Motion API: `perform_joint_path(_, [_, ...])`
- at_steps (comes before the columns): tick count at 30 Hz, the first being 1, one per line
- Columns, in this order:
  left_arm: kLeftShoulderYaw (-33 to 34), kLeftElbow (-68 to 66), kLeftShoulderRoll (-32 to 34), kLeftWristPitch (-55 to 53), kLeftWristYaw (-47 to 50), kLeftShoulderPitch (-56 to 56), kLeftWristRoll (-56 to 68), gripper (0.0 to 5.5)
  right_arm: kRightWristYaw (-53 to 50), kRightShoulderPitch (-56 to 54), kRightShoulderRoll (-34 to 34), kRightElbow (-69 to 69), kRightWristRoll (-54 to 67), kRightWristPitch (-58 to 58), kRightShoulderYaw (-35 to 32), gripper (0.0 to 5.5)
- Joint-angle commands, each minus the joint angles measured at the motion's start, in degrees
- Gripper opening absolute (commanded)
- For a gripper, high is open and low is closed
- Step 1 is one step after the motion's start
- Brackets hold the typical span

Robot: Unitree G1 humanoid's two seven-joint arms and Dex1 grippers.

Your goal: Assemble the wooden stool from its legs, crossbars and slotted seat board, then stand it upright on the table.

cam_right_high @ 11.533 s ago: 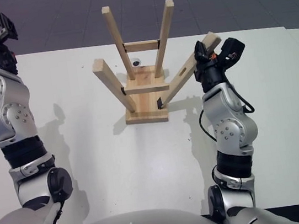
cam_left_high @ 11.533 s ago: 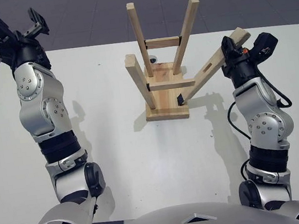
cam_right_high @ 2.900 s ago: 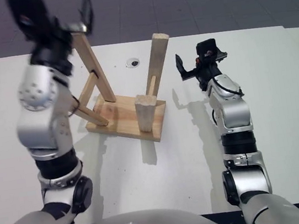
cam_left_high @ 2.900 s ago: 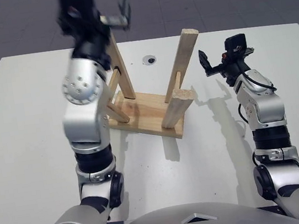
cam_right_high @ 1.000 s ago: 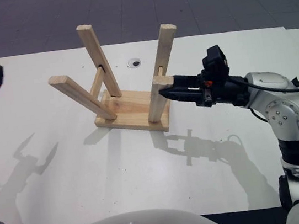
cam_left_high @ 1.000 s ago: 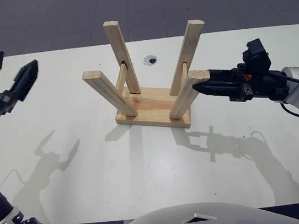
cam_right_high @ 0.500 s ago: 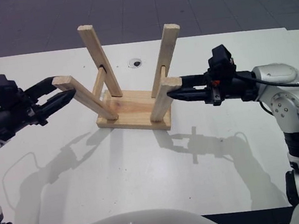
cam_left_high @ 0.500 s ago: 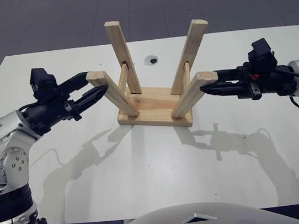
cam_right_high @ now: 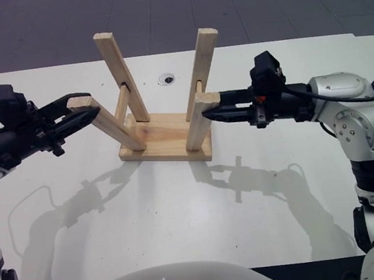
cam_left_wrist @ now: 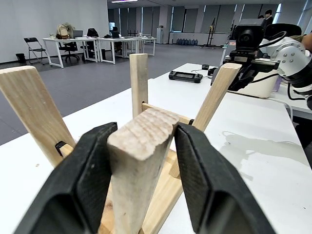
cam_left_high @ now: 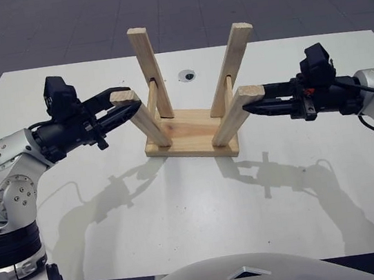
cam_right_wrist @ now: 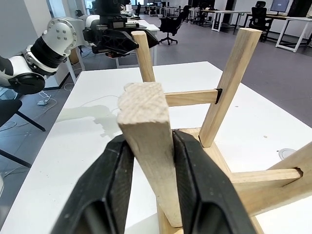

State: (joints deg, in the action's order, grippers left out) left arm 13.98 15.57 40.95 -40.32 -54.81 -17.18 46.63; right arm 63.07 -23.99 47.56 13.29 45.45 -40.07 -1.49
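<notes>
Stool [cam_left_high: 189, 129] sits upside down mid-table [cam_left_high: 183, 210], seat board [cam_left_high: 197, 140] flat on the surface, legs pointing up. Left gripper [cam_left_high: 119, 111] is clamped on the tip of the near-left leg [cam_left_high: 141, 118]. Right gripper [cam_left_high: 253, 103] is clamped likewise on the near-right leg [cam_left_high: 232, 116]. Judged: a matched two-sided hold, ready to lift and flip the stool upright. The far legs [cam_left_high: 149, 69] and a crossbar [cam_right_wrist: 190, 97] stand just behind the grip points. A small round hole [cam_left_high: 186, 77] in the table lies beyond.

A small round grommet [cam_left_high: 188, 76] sits in the table [cam_left_high: 184, 217], with desks [cam_left_wrist: 78, 40] and an office chair [cam_right_wrist: 170, 22] beyond.
</notes>
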Motion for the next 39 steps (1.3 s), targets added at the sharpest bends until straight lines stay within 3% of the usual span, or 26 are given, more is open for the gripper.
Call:
perform_joint_path(1, [-3.6, -3.9, -1.1, -8.7, -0.8, -6.5, 5.9, 1.89, -7.9, -1.6, -1.9, 0.2, 1.7, -11.6, 1.9, 1.12])
perform_joint_path(9, [-10.4, -16.2, -1.4, -14.7, -3.0, -16.6, 0.7, 1.89, -18.8, -16.0, -9.0, -11.5, 9.3, -32.3, -2.1, 1.14])
perform_joint_path(16, [-16.0, -35.3, -5.7, -16.1, -5.2, -28.6, -5.0, 1.89, -28.2, -28.8, -18.4, -29.0, 5.7, -42.2, -6.1, 1.16])
perform_joint_path(21, [-19.4, -52.3, -9.6, -14.6, -9.4, -36.3, -10.9, 1.89, -29.0, -35.2, -23.0, -41.2, 0.8, -40.5, -4.2, 1.16])
perform_joint_path(29, [-21.1, -71.6, -13.4, -8.2, -14.2, -42.5, -20.3, 1.84, -21.9, -44.3, -27.8, -62.8, -10.4, -29.2, 4.6, 1.21])
perform_joint_path(37, [-22.6, -74.0, -14.4, -5.5, -18.0, -39.7, -23.4, 1.85, -16.2, -43.7, -28.8, -69.2, -14.8, -28.0, 8.4, 1.30])
perform_joint_path(39, [-22.1, -74.0, -14.4, -4.4, -17.1, -39.0, -23.5, 1.85, -15.3, -43.7, -29.1, -69.9, -15.7, -27.5, 9.1, 1.82])
